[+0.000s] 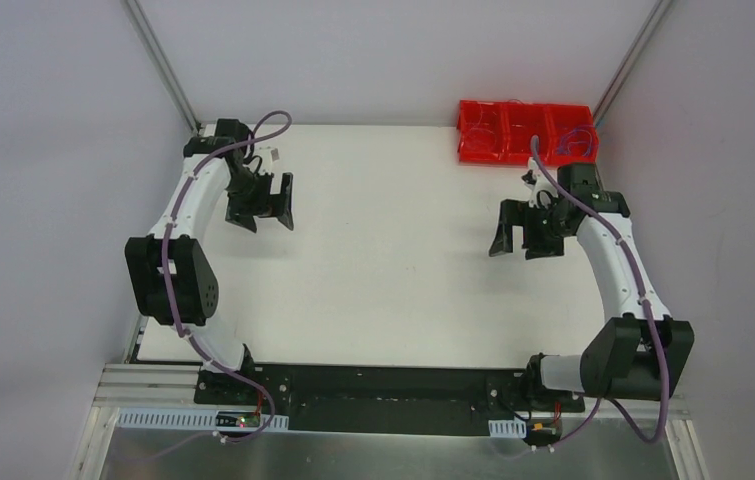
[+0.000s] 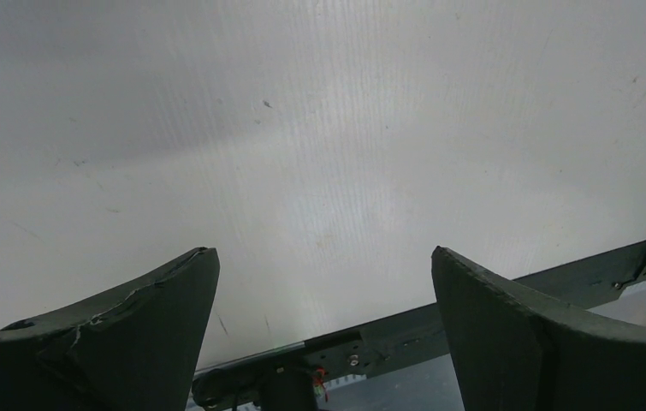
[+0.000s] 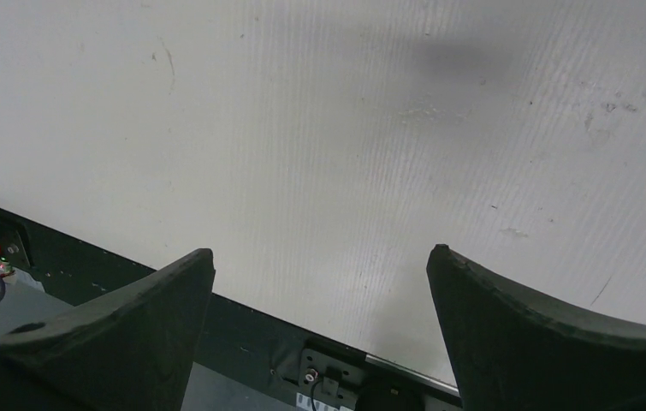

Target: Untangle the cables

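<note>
The cables point(image 1: 578, 141) show in the top view as thin blue-purple loops in the right compartment of a red tray point(image 1: 465, 150) at the table's back right. Faint red strands lie in its other compartments. My left gripper point(image 1: 269, 226) hangs over the back left of the white table, open, far from the tray. My right gripper point(image 1: 514, 252) hovers just in front of the tray, open. The left wrist view shows the left gripper point(image 2: 322, 250) with only bare table between its fingers. So does the right wrist view for the right gripper point(image 3: 321, 250). Neither wrist view shows the cables.
A black base bar point(image 1: 393, 385) runs along the near edge between the two arm bases, with a metal shelf below it. Grey walls and slanted aluminium posts point(image 1: 161, 62) close in the table at the back and sides.
</note>
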Tool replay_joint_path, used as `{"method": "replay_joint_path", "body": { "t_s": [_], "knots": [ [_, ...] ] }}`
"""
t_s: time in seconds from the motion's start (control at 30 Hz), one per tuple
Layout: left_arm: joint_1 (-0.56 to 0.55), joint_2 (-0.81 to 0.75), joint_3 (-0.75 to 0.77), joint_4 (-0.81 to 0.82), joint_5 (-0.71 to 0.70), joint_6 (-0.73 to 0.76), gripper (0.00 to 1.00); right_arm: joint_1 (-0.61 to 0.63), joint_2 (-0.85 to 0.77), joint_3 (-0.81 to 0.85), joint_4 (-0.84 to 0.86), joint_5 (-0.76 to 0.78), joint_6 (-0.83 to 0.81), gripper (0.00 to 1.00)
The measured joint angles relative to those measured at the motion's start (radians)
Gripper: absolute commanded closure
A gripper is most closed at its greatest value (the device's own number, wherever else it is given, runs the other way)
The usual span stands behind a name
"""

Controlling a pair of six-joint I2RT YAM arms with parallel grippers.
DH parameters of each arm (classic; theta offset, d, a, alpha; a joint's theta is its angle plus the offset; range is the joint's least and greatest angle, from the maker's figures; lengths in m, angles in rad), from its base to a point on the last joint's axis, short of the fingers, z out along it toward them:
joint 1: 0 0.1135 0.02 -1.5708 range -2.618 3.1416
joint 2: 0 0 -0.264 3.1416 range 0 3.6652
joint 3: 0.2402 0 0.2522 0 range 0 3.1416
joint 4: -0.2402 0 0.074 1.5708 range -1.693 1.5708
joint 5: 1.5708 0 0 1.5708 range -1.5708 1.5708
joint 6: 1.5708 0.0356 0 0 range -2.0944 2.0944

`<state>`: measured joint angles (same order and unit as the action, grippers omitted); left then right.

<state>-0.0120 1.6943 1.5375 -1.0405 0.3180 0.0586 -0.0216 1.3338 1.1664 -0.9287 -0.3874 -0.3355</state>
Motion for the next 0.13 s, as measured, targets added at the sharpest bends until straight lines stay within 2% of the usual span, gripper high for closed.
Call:
{"method": "replay_joint_path", "body": {
  "t_s": [0.13],
  "knots": [
    [0.000, -0.010, -0.019, 0.016, -0.005, -0.003, 0.00, 0.000, -0.023, 0.002, -0.012, -0.002, 0.006, 0.01]
  ]
}}
